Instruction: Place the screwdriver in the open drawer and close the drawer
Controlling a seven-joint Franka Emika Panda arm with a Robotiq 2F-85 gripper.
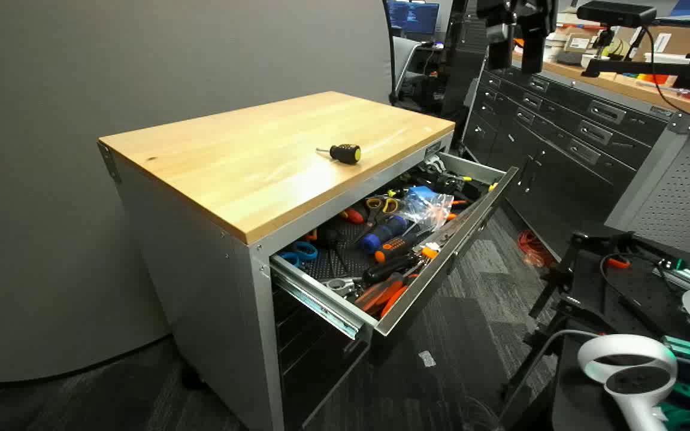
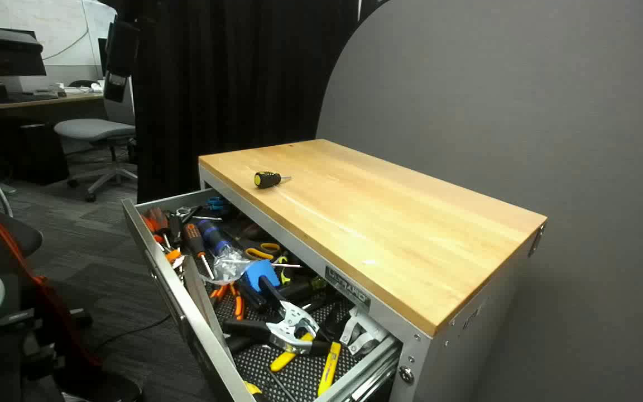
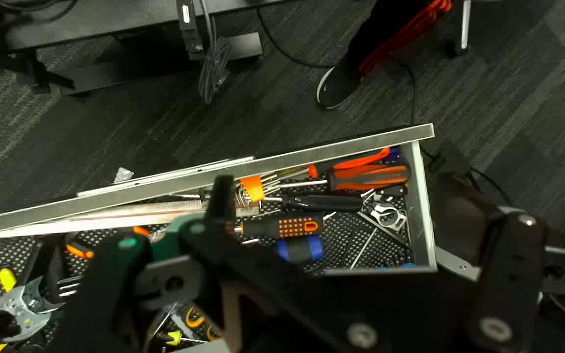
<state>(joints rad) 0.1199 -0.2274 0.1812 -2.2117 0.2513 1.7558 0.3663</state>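
A short black-and-yellow screwdriver (image 1: 346, 154) lies on the wooden top of the cabinet, near the edge above the drawer. It also shows in an exterior view (image 2: 267, 179), and it is out of sight in the wrist view. The drawer (image 1: 447, 252) is pulled out and holds many tools. Its front edge also shows in an exterior view (image 2: 187, 304) and in the wrist view (image 3: 312, 156). My gripper (image 1: 517, 57) hangs high in an exterior view, apart from the cabinet. In the wrist view, its fingers are spread with nothing between them, above the drawer.
The wooden top (image 1: 231, 161) belongs to a grey metal cabinet (image 1: 213, 299). Grey partition panels stand behind it. A black cart with a white controller (image 1: 632, 371) stands before the drawer. A person's foot (image 3: 341, 83) is on the floor beyond the drawer front.
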